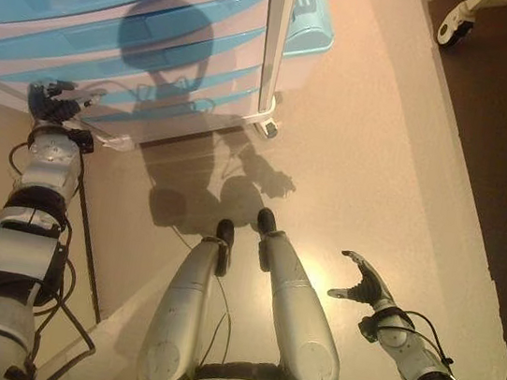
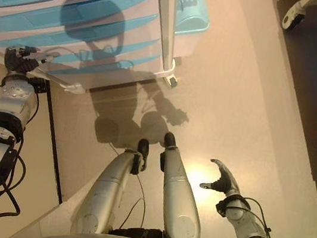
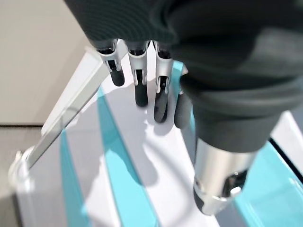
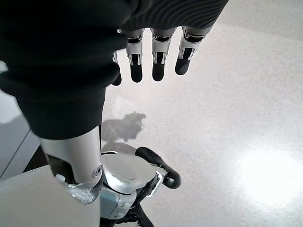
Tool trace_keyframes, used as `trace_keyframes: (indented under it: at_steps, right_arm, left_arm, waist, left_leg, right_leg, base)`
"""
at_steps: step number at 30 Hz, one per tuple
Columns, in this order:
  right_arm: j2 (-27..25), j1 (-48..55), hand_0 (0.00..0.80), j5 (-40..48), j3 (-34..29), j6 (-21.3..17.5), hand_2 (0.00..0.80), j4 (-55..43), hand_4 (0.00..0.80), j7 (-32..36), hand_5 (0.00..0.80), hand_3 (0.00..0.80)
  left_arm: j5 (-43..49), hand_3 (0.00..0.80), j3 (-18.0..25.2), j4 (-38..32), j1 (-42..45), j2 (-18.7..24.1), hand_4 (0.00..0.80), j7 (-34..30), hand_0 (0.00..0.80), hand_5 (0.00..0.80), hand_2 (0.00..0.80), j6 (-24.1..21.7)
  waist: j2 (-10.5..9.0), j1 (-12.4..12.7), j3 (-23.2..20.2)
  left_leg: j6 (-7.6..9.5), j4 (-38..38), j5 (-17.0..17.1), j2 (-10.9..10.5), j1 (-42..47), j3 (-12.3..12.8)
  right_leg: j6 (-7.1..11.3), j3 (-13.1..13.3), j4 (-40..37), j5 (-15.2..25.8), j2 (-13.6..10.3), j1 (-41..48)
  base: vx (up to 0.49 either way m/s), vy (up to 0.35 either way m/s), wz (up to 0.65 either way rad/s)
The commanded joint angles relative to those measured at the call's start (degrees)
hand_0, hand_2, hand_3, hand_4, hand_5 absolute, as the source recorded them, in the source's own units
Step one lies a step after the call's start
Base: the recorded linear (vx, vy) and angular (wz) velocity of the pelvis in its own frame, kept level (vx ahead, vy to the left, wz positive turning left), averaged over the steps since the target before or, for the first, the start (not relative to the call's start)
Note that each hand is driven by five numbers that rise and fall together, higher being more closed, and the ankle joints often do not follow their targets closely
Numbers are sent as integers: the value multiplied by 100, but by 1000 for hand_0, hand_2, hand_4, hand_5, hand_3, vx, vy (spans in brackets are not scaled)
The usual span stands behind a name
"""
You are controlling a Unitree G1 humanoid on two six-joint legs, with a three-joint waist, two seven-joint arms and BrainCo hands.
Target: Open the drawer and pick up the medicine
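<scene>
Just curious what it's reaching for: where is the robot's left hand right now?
In the left eye view, the left robot hand is at the far left, against the lower blue drawers of the cabinet.

A: Bearing surface?
B: Floor (image 1: 386, 124), smooth, pale beige; a darker strip runs along the right side.

A: Standing directly on it?
B: Drawer cart (image 1: 115, 29), white with blue drawer fronts, on a caster (image 1: 269, 129). A second caster (image 1: 451, 29) of another wheeled frame stands at the upper right.
</scene>
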Motion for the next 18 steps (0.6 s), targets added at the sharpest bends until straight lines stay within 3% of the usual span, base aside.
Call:
trace_keyframes:
  at_steps: [1,7,11,14,18]
  right_arm:
    - [105,500,0,85,-130,-394,0,-29,0,365,0,0]
    - [154,645,0,184,-615,-535,0,243,0,1123,0,0]
    - [213,665,0,91,-835,-665,0,721,0,1258,0,0]
    - [374,677,0,-112,-1073,-774,0,1333,0,1259,0,0]
    - [585,649,0,-335,-1241,-793,0,1907,0,1198,0,0]
  left_arm:
    - [-748,0,260,-356,972,-300,0,-1132,0,0,0,-834]
    - [-1325,0,282,-850,2331,-1048,0,-2640,0,0,0,-1203]
    - [-1700,0,453,-791,2789,-1308,0,-2998,0,0,0,-1181]
    - [-1856,0,697,-519,3235,-1743,0,-3295,0,0,0,-1138]
    - [-1324,0,846,92,3650,-2138,0,-3202,0,0,0,-997]
  waist:
    - [73,193,-559]
    - [285,386,-902]
    - [382,513,-1248]
    - [428,673,-1648]
    - [405,867,-2027]
  left_leg:
    - [220,-999,147,-221,492,-69]
    - [-16,-1901,477,-183,1262,-322]
    - [-151,-2475,639,-144,1695,-461]
    - [-242,-3047,744,-122,2193,-600]
    - [-287,-3464,799,-121,2645,-738]
  right_leg:
    - [63,-216,-602,-181,-205,618]
    - [102,-584,-1274,-201,-416,1426]
    - [127,-756,-1801,-141,-473,1916]
    - [172,-938,-2440,-64,-505,2543]
    - [193,-1091,-2955,22,-476,3105]
  base:
    - [-31,-58,13]
    - [-38,-45,13]
    - [-33,-56,25]
    - [-19,-102,34]
    - [2,-102,30]
